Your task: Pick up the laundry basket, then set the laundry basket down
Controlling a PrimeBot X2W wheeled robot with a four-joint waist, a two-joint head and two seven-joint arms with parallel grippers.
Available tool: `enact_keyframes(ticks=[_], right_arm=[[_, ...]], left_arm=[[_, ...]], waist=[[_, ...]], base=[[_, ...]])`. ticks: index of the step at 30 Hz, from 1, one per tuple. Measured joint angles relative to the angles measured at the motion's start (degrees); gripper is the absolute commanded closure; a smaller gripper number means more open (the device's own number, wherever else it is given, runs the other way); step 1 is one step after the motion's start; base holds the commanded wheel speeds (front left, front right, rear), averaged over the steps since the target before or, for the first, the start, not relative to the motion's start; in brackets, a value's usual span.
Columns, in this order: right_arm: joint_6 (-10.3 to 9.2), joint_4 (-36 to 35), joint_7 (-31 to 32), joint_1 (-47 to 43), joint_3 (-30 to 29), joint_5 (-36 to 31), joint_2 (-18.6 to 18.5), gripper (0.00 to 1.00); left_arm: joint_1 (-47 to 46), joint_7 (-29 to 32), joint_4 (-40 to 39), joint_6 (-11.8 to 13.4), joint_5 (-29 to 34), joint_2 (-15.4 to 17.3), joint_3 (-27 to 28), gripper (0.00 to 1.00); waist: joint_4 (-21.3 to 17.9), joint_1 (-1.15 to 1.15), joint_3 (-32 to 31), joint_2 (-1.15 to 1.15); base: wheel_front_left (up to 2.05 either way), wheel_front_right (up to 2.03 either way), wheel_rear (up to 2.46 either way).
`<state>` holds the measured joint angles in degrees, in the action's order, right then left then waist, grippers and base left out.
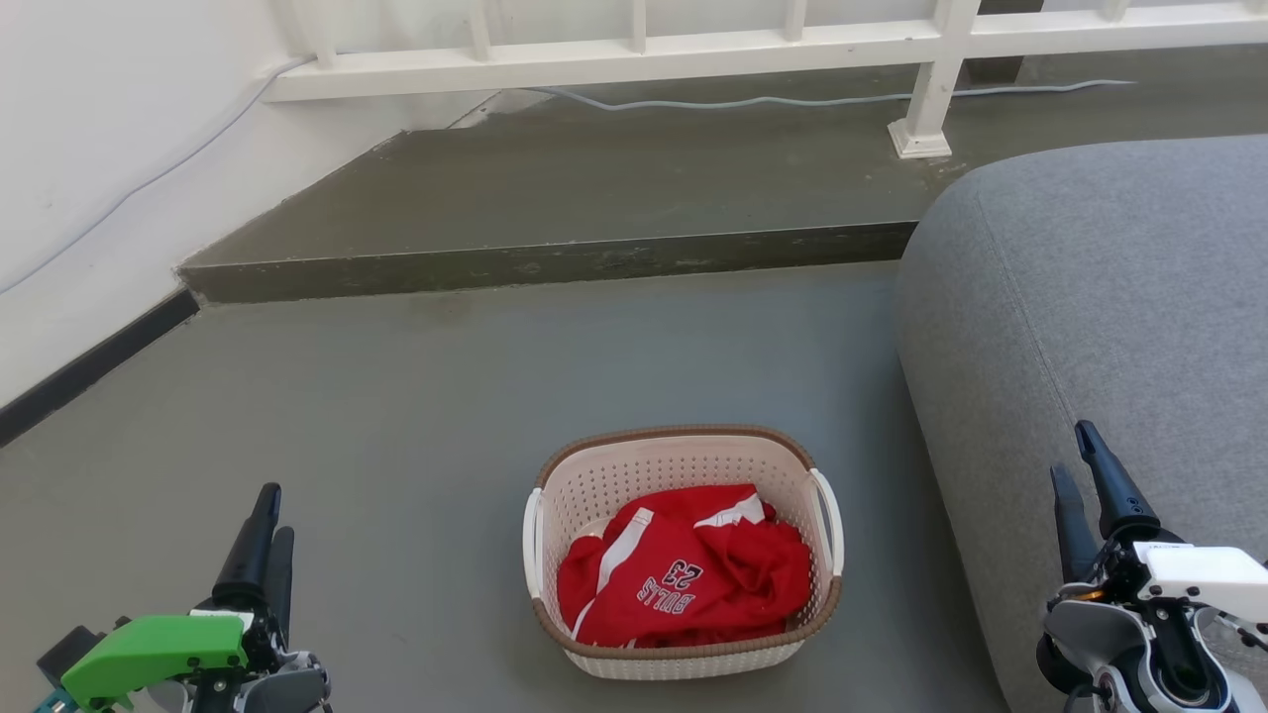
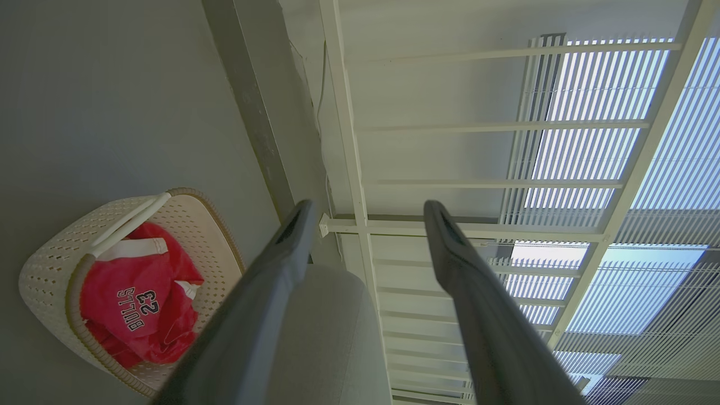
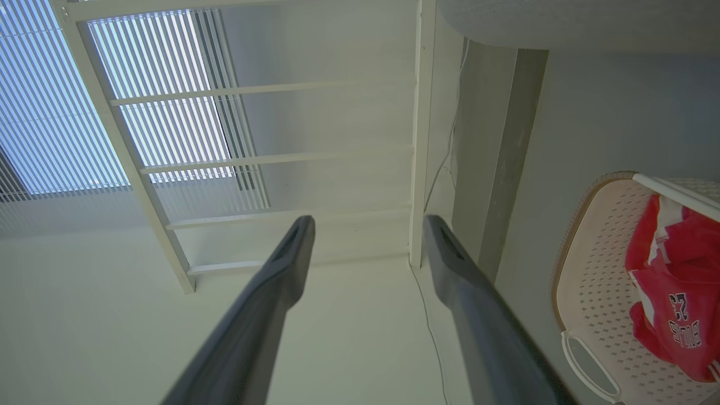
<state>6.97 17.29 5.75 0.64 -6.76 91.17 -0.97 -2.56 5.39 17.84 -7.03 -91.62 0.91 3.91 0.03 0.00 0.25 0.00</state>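
Note:
The laundry basket (image 1: 684,465) stands on the grey floor at the bottom centre of the head view, cream with perforated walls, a brown rim and white side handles. A red jersey (image 1: 684,579) lies inside it. My left gripper (image 1: 269,510) is low at the left, well apart from the basket, open and empty. My right gripper (image 1: 1078,451) is at the lower right over the sofa edge, open and empty. The left wrist view has the basket (image 2: 50,270) at its lower left, beside the left gripper (image 2: 368,211). In the right wrist view the basket (image 3: 596,281) lies at the right edge, beside the right gripper (image 3: 368,225).
A grey sofa (image 1: 1109,297) rises close to the basket's right side. A raised concrete step (image 1: 555,262) runs across behind it, with a white railing (image 1: 693,45) and a cable beyond. A white wall with a dark skirting (image 1: 89,366) closes the left.

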Motion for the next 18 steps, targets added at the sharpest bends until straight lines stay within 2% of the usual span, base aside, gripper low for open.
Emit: enact_keyframes(ticks=[9, 18], right_arm=[[0.00, -2.00, -1.23, 0.02, 1.43, -1.66, -0.10, 0.00], [0.00, -3.88, -3.67, 0.07, 3.50, -5.82, -1.43, 0.00]], left_arm=[[-0.01, -2.11, -1.49, 0.00, 1.02, 0.03, -1.36, 0.00], [-0.03, -4.01, -2.32, 0.00, 5.63, 0.34, -3.22, 0.00]], waist=[[0.08, 0.00, 0.12, 0.00], [0.15, 0.00, 0.29, 0.00]], base=[[0.00, 0.00, 0.00], [0.00, 0.00, 0.00]])
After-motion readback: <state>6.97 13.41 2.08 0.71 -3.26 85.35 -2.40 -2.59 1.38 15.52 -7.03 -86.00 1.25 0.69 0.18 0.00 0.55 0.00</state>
